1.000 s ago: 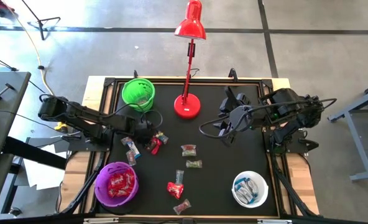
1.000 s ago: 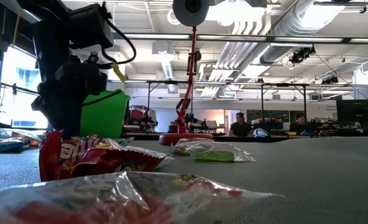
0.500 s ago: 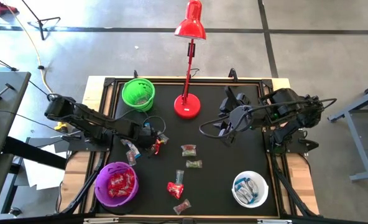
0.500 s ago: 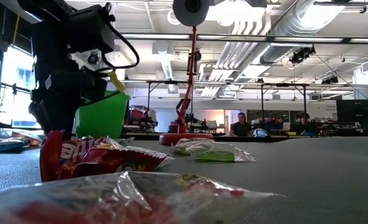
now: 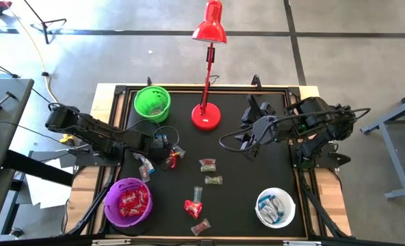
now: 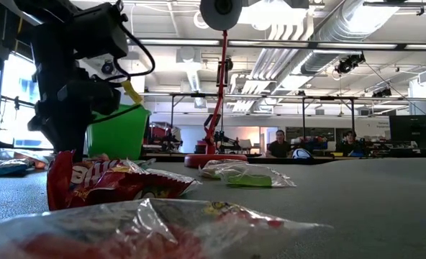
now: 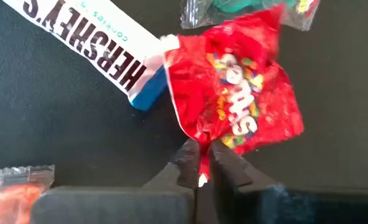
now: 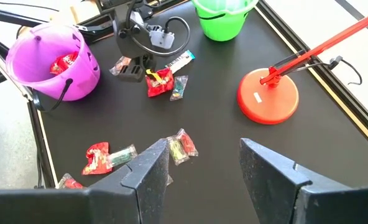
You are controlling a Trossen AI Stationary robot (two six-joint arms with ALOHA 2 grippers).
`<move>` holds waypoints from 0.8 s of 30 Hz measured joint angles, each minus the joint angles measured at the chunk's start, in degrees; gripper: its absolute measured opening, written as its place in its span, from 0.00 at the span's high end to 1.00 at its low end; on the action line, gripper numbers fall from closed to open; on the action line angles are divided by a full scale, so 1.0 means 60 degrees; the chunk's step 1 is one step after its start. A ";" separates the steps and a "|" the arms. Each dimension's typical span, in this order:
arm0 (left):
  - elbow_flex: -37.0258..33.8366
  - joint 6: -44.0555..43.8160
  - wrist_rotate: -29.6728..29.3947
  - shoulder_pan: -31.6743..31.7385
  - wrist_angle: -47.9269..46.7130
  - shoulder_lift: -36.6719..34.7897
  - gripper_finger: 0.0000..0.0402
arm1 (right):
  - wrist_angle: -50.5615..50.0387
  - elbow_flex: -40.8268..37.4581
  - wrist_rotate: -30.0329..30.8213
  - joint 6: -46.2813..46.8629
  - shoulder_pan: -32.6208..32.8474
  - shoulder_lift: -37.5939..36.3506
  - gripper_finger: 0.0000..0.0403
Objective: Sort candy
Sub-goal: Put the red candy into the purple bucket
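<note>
1. Our left gripper [image 7: 199, 167] sits low over the black table [image 5: 243, 171], and its jaws are closed on the near edge of a red candy packet [image 7: 237, 109]. The pinch takes only that edge; the rest of the packet lies flat on the table just beyond our fingertips.
2. Touching that packet on one side lies a blue-and-white bar [image 7: 91, 43], its long axis slanting away from our fingers, and a clear green-tinted sweet [image 7: 246, 9] lies at the packet's far end. Neither is in our grip.
3. Behind our left gripper, toward the table's front corner, stands the purple bowl [image 5: 128, 202], which already holds red packets. We judge it the proper home for this one, so the coming move runs back and to that side.
4. Farther right, more loose candy lies on the middle of the table, well apart from either gripper.
5. Our right gripper [image 8: 202, 163] hangs above the table's right half with its jaws spread wide and nothing between them. The left arm is plainly the nearer one.
</note>
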 joint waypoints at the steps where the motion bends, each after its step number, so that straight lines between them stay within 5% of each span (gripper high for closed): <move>1: -0.0004 -0.0108 -0.0003 -0.0002 0.0003 -0.0031 0.99 | 0.0000 0.0000 0.0000 0.0000 0.0000 0.0000 0.52; 12: 0.0247 -0.0430 0.0011 -0.0003 -0.0088 -0.0856 1.00 | -0.0004 0.0000 -0.0004 0.0000 0.0000 0.0000 0.52; 24: 0.2157 -0.0591 0.0191 -0.1107 -0.0150 -0.2840 1.00 | -0.0036 0.0000 -0.0004 -0.0194 -0.0003 0.0000 0.52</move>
